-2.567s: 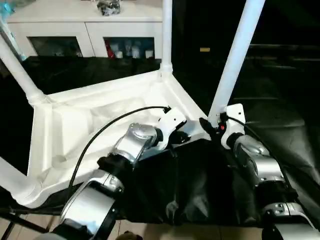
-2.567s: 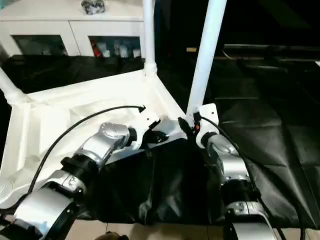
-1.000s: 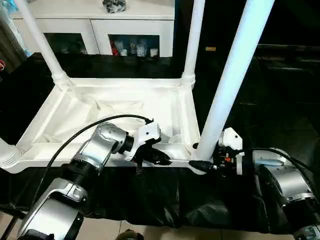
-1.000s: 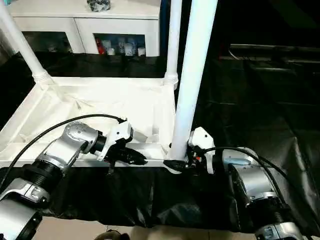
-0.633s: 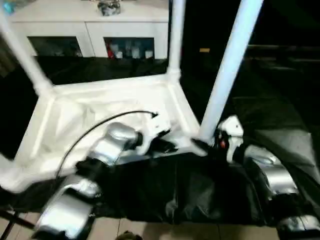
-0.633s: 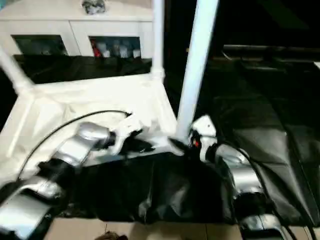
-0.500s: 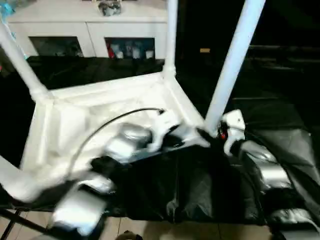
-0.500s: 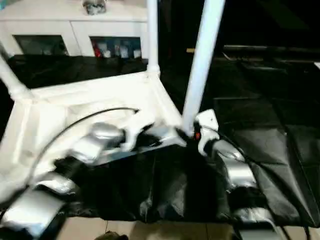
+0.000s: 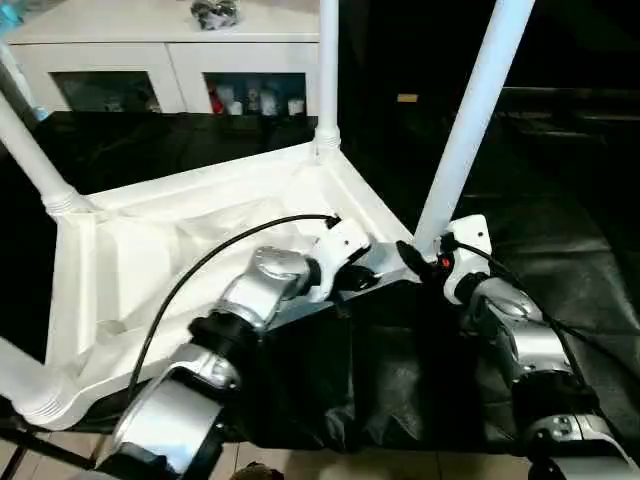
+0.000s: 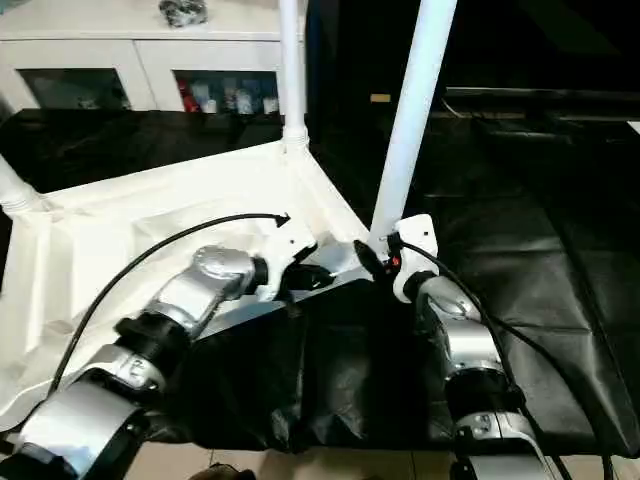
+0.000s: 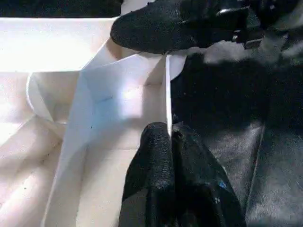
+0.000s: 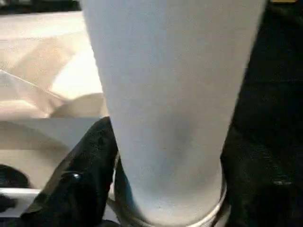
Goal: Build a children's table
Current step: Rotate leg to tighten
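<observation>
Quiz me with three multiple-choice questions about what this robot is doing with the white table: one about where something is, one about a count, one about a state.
1. Where does the right claw sit?
A. At the foot of the nearest leg
B. On the cabinet
C. On the floor

2. How many legs rise from the table top?
A. One
B. Two
C. Four

3. What is the left claw doing?
A. Hanging open in the air
B. Pinching the table's rim
C. Holding a loose leg

Answers: 1 A, its black fingers flank the nearest leg just above its socket. 2 C, a leg stands at each corner. 3 B, its two fingers close on the thin rim in the left wrist view.
</observation>
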`<state>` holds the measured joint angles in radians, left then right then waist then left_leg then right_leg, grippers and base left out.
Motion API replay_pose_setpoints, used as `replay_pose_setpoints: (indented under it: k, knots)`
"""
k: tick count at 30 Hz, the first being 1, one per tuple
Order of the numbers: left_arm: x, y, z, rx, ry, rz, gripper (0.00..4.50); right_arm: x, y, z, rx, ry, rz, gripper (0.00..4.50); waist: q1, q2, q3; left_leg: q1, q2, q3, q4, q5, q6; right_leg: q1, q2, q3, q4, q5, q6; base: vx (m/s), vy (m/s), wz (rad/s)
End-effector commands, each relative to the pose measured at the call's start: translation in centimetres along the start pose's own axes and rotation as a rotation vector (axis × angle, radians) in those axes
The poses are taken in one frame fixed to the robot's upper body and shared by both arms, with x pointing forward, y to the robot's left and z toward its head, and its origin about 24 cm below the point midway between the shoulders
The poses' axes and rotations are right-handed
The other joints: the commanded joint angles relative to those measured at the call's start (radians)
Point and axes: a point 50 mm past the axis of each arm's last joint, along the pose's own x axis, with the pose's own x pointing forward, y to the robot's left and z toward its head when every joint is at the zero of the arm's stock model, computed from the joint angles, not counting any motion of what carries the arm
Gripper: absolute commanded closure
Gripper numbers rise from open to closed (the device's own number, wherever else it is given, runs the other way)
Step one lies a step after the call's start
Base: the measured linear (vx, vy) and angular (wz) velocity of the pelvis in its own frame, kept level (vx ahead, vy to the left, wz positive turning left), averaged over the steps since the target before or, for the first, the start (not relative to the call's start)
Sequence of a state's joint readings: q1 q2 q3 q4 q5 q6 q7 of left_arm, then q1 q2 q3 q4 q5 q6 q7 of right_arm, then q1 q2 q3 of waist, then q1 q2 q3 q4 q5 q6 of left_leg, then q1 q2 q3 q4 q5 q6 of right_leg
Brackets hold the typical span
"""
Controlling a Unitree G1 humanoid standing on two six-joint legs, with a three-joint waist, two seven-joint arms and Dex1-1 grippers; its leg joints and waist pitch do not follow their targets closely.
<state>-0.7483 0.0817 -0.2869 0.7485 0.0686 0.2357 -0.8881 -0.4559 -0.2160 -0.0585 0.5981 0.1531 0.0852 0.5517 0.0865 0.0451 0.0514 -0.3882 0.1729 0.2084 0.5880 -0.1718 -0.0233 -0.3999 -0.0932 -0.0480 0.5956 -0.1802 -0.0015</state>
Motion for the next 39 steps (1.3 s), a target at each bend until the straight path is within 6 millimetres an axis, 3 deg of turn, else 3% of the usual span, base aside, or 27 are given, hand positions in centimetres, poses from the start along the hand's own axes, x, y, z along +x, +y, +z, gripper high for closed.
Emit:
replay_pose_setpoints:
  k: [1,3,5,9,11,14,21,25,31,39]
  knots:
    - [0.4,-0.7,0.9,0.045,-0.027,-0.054,4.50,0.7,2.3,-0.3,0.011,0.007,0.148,0.92,0.004,-0.013,-0.069,0.018,0.055,-0.034,-0.071,-0.233,0.064,0.046,-0.063,0.031,-0.071,-0.162,-0.234,0.000,0.000,0.00]
    - [-0.6,-0.7,0.3,0.072,-0.023,-0.117,4.50,-0.5,2.1,-0.4,-0.064,0.041,0.262,0.92,0.006,-0.016,-0.069,0.017,0.055,-0.033,-0.069,-0.214,0.075,0.049,-0.063,0.030,-0.069,-0.140,-0.246,0.000,0.000,0.00]
    - [-1.0,-0.7,0.1,0.080,-0.021,-0.137,4.50,-0.9,2.1,-0.5,-0.090,0.056,0.308,0.92,0.011,-0.012,-0.067,0.017,0.058,-0.031,-0.068,-0.206,0.088,0.047,-0.062,0.030,-0.067,-0.136,-0.249,0.000,0.000,0.00]
    - [-1.4,-0.6,-0.1,0.086,-0.018,-0.157,4.50,-1.6,2.1,-0.6,-0.111,0.072,0.372,0.92,0.012,-0.011,-0.063,0.020,0.060,-0.031,-0.072,-0.243,0.072,0.042,-0.063,0.029,-0.072,-0.201,-0.249,0.000,0.000,0.00]
    - [-2.9,-0.4,-0.7,0.094,-0.006,-0.239,4.50,-3.5,2.3,-1.1,-0.155,0.138,0.570,0.92,0.014,-0.014,-0.063,0.024,0.062,-0.031,-0.073,-0.261,0.060,0.041,-0.062,0.030,-0.075,-0.232,-0.242,0.000,0.000,0.00]
    - [-3.9,-0.5,-1.1,0.097,0.012,-0.306,4.50,-4.4,2.4,-1.1,-0.162,0.169,0.666,1.07,0.025,-0.011,-0.063,0.023,0.066,-0.031,-0.075,-0.262,0.069,0.040,-0.062,0.032,-0.070,-0.213,-0.243,0.000,0.000,0.00]
    - [-4.6,-0.5,-1.5,0.102,0.041,-0.344,4.50,-4.9,2.5,-1.2,-0.176,0.211,0.734,1.57,0.031,-0.013,-0.061,0.026,0.067,-0.032,-0.078,-0.276,0.041,0.037,-0.066,0.033,-0.072,-0.250,-0.239,0.000,0.000,0.00]
    - [-4.6,-0.4,-1.5,0.101,0.044,-0.346,4.50,-5.0,2.6,-1.4,-0.187,0.231,0.754,1.84,0.031,-0.017,-0.063,0.023,0.065,-0.031,-0.075,-0.251,0.048,0.039,-0.067,0.034,-0.069,-0.224,-0.243,0.000,0.000,0.00]
    - [-4.7,-0.6,-1.6,0.097,0.043,-0.358,4.50,-5.2,2.8,-1.4,-0.200,0.249,0.789,1.89,0.034,-0.018,-0.065,0.022,0.064,-0.030,-0.070,-0.219,0.067,0.039,-0.066,0.032,-0.066,-0.199,-0.249,0.000,0.000,0.00]
    - [-3.8,-0.3,-1.4,0.072,0.037,-0.247,4.50,-4.1,3.2,-1.7,-0.154,0.204,0.677,1.89,0.032,-0.018,-0.062,0.023,0.064,-0.031,-0.073,-0.242,0.054,0.038,-0.066,0.033,-0.071,-0.247,-0.238,0.000,0.000,0.00]
